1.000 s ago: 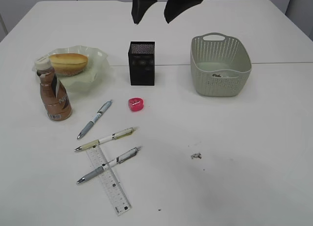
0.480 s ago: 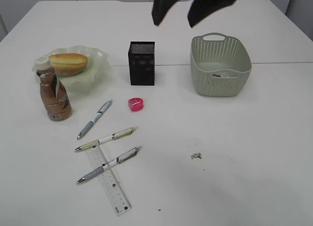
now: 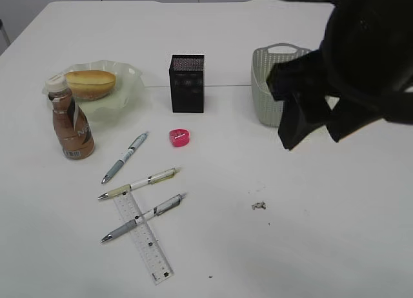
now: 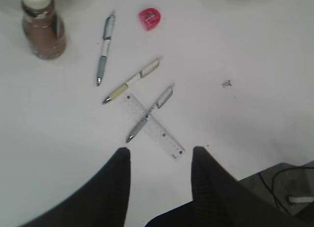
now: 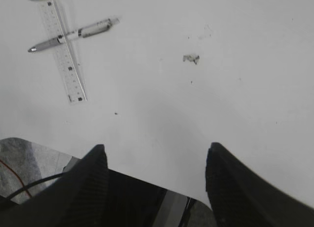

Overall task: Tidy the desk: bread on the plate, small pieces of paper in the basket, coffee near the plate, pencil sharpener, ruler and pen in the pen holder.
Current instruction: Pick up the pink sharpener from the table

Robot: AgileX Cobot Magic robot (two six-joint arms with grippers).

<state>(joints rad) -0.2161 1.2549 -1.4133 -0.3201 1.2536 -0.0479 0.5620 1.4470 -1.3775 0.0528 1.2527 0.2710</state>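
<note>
A small paper scrap (image 3: 259, 205) lies on the white table; it also shows in the right wrist view (image 5: 191, 58) and the left wrist view (image 4: 226, 83). Three pens (image 3: 139, 183), a clear ruler (image 3: 145, 240) and a pink sharpener (image 3: 180, 138) lie left of centre. The bread (image 3: 90, 83) is on the plate (image 3: 126, 98), with the coffee bottle (image 3: 71, 127) beside it. The black pen holder (image 3: 187, 83) stands at the back. My right gripper (image 3: 312, 143) (image 5: 158, 147) is open and empty, high in front of the basket (image 3: 268, 85). My left gripper (image 4: 160, 151) is open and empty, high above the ruler (image 4: 164, 138).
The table's front edge shows at the bottom of the right wrist view, with cables and floor below it. The basket is partly hidden by my right gripper. Small dark specks dot the table near the scrap.
The black gripper has swung from the top centre to the right and toward the camera; it now looms large and covers part of the basket. The objects have not moved.
</note>
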